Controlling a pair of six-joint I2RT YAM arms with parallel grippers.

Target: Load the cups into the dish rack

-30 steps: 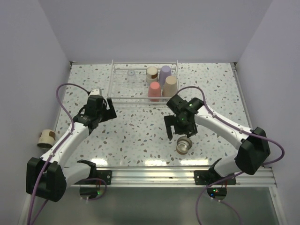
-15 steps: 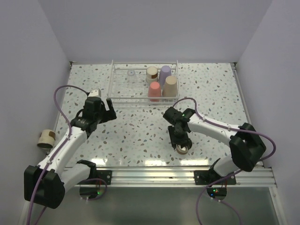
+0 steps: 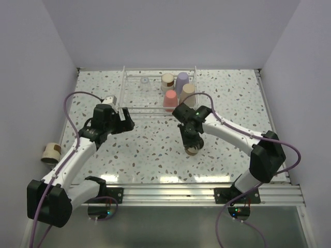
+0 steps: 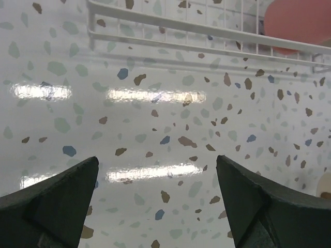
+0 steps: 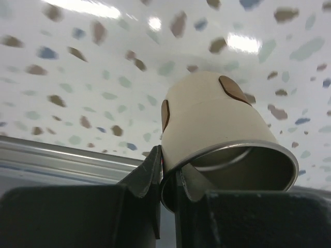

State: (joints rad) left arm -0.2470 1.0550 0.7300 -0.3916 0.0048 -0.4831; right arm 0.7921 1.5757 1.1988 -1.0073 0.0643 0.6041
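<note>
The right claw (image 3: pixel 191 142) is clamped on the rim of a silvery-rimmed cup (image 3: pixel 193 150) with a tan base. In the right wrist view this claw (image 5: pixel 168 178) pinches the cup (image 5: pixel 217 129) by its wall, one finger inside the mouth and the other outside, with the cup tilted so its open mouth faces back toward the wrist. Whether its base touches the speckled tabletop (image 3: pixel 150 155) just beneath it cannot be told. The dish rack (image 3: pixel 158 68) stands ahead of this claw, toward the far side of the tabletop and apart from the held cup. Five cups sit inside it. The red-pink cup (image 3: pixel 170 99) and the beige cup (image 3: pixel 187 94) are nearest the claw, the lavender cup (image 3: pixel 182 81) and a tan-based cup (image 3: pixel 167 80) are behind them, and the clear cup (image 3: pixel 144 81) stands off to their left. The left claw (image 3: pixel 125 118) holds nothing and its jaws stand wide apart. It hovers just before the rack's near left corner. In its wrist view the left claw (image 4: pixel 156 170) has bare tabletop between its fingers, with the rack's white rails (image 4: pixel 207 31) ahead and the red-pink cup (image 4: pixel 300 26) behind them to the right. Well off to the left of this claw, beyond the tabletop's edge, another tan cup (image 3: pixel 51 152) lies on its side.
</note>
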